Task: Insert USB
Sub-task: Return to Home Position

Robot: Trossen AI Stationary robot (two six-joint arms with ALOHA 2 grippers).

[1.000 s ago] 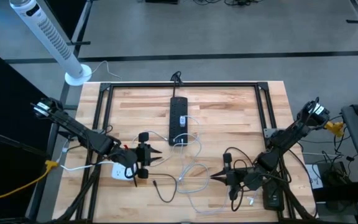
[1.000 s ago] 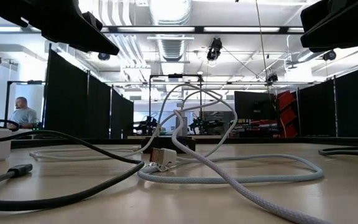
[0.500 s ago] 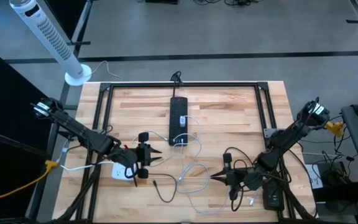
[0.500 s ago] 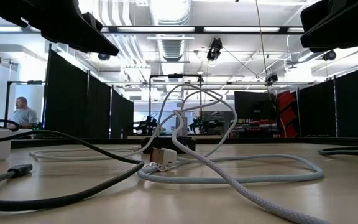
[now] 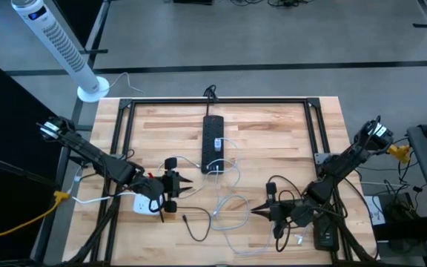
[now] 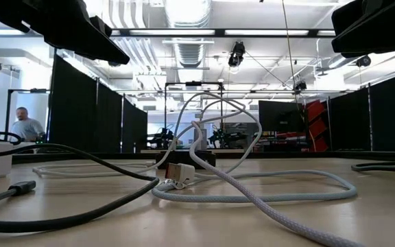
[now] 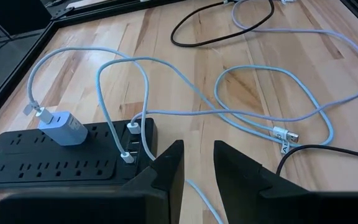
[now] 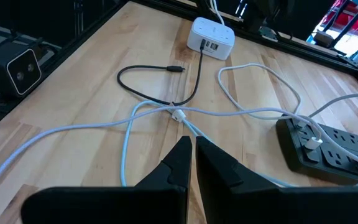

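**A:** Where do the USB plugs (image 7: 133,127) sit?

**B:** They are seated in the end of the black power strip (image 7: 48,167). A pale adapter (image 7: 64,129) stands on top of that strip, with a white cable (image 7: 33,110) plugged into it.

**A:** And the left gripper (image 7: 197,158)?

**B:** It is over the front left of the table (image 5: 273,126), pointing toward the strip. Its fingers (image 7: 169,168) stand a little parted with nothing between them. The plugs lie just beyond the tips, clear of them.

**A:** The right gripper (image 8: 192,146)?

**B:** It is at the front right, aimed toward the middle. Its fingers (image 8: 215,165) are drawn together with only a sliver between them, and they grip nothing. Loose loops of light cable (image 8: 124,149) lie on the boards ahead of the tips, untouched.

**A:** Anything else connected?

**B:** A black cable (image 8: 143,67) runs into the white hub (image 8: 210,35) near the left arm, well away from the right fingers. Its other end lies free on the wood
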